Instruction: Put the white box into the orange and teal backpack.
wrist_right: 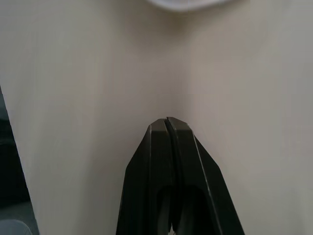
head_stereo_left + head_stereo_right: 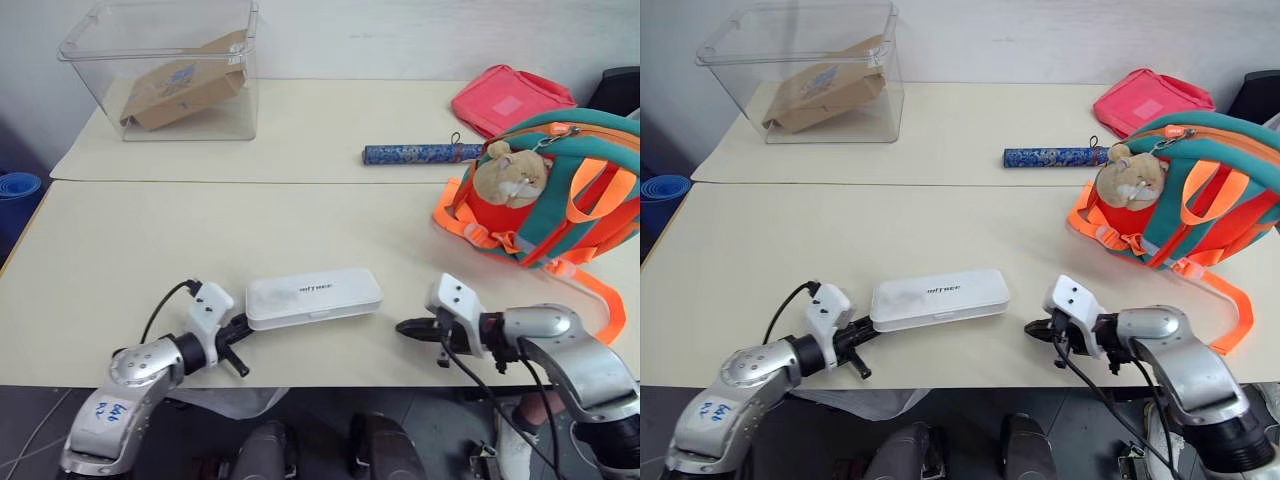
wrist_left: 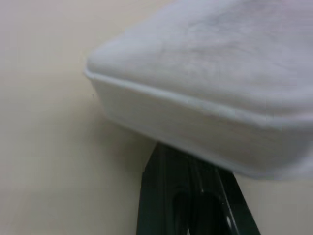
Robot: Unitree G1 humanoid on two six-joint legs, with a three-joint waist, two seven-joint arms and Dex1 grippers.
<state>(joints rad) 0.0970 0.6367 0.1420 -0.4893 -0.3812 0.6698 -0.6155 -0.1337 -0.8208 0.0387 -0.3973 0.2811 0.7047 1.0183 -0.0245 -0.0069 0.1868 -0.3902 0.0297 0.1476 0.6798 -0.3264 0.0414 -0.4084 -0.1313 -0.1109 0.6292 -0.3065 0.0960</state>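
The white box (image 2: 313, 297) lies slightly tipped up on the cream table near its front edge, lettering up. My left gripper (image 2: 243, 326) is shut with nothing in it, its tip right at the box's left end. In the left wrist view its black fingers (image 3: 186, 196) run in under the box's near edge (image 3: 205, 98), which is raised a little on them. My right gripper (image 2: 403, 327) is shut and empty, a short gap to the right of the box, pointing at it. The orange and teal backpack (image 2: 560, 200) stands at the right with a tan hamster charm (image 2: 510, 175).
A clear plastic bin (image 2: 240, 40) at the back left holds a brown package (image 2: 185, 90). A blue patterned roll (image 2: 420, 153) and a flat pink pouch (image 2: 510, 100) lie behind the backpack. An orange strap (image 2: 600, 295) loops out by my right arm.
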